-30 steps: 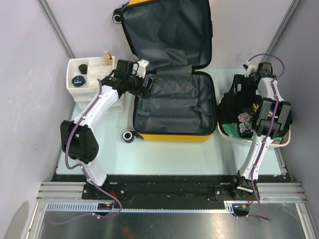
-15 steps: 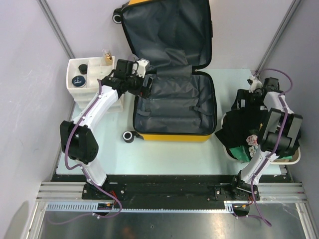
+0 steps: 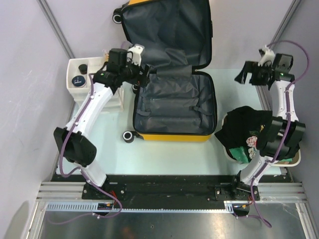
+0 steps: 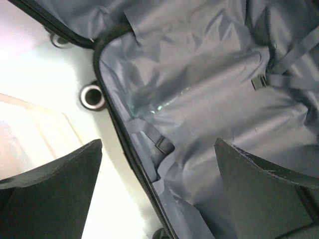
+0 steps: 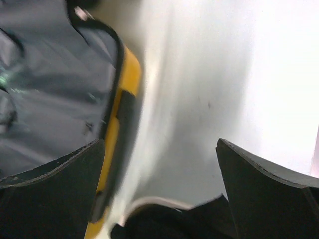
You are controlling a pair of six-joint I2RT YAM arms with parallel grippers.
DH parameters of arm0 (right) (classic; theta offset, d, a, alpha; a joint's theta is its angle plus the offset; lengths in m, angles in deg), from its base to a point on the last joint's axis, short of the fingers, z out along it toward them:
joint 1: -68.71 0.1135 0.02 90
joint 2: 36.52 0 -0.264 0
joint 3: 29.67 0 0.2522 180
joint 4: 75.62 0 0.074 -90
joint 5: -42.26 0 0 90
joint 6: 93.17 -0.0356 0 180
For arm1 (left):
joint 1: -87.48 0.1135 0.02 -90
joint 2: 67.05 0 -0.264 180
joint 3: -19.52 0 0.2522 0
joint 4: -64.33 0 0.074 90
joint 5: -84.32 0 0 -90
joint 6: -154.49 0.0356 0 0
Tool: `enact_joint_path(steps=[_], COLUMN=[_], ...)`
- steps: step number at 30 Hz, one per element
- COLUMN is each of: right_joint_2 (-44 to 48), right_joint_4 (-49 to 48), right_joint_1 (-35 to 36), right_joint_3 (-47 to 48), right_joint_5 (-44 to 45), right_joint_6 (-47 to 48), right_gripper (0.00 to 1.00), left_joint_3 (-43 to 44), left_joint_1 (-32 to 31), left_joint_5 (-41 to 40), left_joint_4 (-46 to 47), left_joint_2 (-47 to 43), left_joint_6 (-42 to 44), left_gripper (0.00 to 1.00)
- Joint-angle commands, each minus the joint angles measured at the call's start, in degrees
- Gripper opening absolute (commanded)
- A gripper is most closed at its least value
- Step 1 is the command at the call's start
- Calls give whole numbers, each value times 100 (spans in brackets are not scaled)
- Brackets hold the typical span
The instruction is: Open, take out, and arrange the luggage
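Observation:
The luggage (image 3: 172, 107), a yellow hard-shell suitcase, lies open mid-table with its lid standing up at the back and dark grey lining (image 4: 199, 84) showing. My left gripper (image 3: 143, 74) hovers open over the case's back-left corner; in the left wrist view the left gripper (image 4: 158, 144) has only lining and the black zipper rim (image 4: 117, 134) between its fingers. My right gripper (image 3: 243, 75) hangs open in the air right of the case. The right wrist view shows the right gripper (image 5: 160, 144) above bare table, the case's yellow edge (image 5: 127, 84) to its left.
A white tub (image 3: 294, 160) at the right holds a heap of black clothing (image 3: 244, 129) spilling over its rim. A white drawer unit (image 3: 82, 67) with a black jar (image 3: 78, 81) stands at the left. One suitcase wheel (image 3: 129, 136) lies at the case's front-left corner.
My right gripper has risen from the black clothing in the tub and swung toward the back of the table, empty. My left gripper has shifted slightly back and left.

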Motion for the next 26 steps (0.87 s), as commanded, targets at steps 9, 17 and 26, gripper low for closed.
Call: enact_joint_path(steps=[9,17,26], right_joint_2=[2366,3403,3519], right_joint_4=[-1580,-1255,-1404], right_joint_1=[1544,2353,2564], right_joint_3=[-1072,-2611,-2692], right_joint_5=[286,673,884], right_joint_6=[-722,-317,-221], right_gripper=[100,100,100], left_joint_3=[-342,-1511,-1644], left_joint_1=[127,619,742], left_joint_5=[-1590,-1618,-1547], left_joint_4=[151,186,195], left_joint_2=[-1710,-2537,-2616], left_joint_6=[35,-255,-361], left_gripper=[100,100,100])
